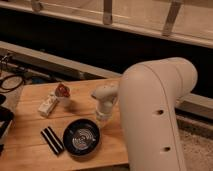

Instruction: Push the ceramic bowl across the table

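I have the ceramic bowl [81,137] near the front edge of the counter [30,97], left of centre, with the tool [102,114] hanging just beside its upper right rim. I cannot tell whether they are touching.

My main worry is the flat black striped block [51,140] lying just left of the bowl. A push toward that side would probably drive the bowl into it and shove both along. The front edge is also close, so a push with any component toward me could slide the bowl off. Contact high on the rim might tip or spin it rather than move it cleanly, since a glossy glaze on smooth wood should slip easily. The big white arm housing [155,115] hides the right part of the counter, so I would be pushing partly blind there.

The bowl is round, shallow and shiny black, with pale concentric rings inside. The counter is light wooden planking with visible seams. A small pale packet [48,105] and a reddish-topped item [62,93] sit further back left, well apart from the bowl.
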`<state>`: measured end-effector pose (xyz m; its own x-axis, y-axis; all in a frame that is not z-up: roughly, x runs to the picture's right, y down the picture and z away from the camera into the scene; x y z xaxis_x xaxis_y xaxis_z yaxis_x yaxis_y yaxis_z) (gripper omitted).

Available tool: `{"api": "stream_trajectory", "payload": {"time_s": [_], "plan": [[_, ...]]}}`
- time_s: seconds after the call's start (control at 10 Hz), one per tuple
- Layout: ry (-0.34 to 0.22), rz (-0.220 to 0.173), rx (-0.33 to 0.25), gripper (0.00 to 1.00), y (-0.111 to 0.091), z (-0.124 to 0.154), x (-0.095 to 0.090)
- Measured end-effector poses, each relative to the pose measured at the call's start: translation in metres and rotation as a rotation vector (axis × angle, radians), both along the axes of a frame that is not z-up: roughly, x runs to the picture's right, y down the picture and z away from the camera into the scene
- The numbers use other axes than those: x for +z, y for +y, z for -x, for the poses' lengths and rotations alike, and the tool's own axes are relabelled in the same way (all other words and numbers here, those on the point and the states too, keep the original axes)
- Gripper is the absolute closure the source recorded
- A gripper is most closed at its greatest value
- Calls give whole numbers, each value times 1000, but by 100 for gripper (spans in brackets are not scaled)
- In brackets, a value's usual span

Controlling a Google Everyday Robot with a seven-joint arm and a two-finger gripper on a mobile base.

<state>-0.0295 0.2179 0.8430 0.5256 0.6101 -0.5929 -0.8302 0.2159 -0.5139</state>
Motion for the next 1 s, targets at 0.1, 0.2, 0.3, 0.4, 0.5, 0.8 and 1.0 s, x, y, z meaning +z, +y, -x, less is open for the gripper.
{"api": "stream_trajectory", "payload": {"time_s": [0.1, 0.2, 0.3, 0.4, 0.5, 0.8, 1.0], "plan": [[0, 0, 0, 100, 0, 0, 0], [-5, 3, -11, 100, 2, 2, 0], [-17, 9, -23, 100, 6, 10, -3], [-23, 9, -24, 100, 6, 13, -4], [-23, 8, -22, 100, 5, 13, -4], [-35, 18, -39, 100, 9, 18, -6], [-43, 22, -43, 100, 10, 23, -9]]}}
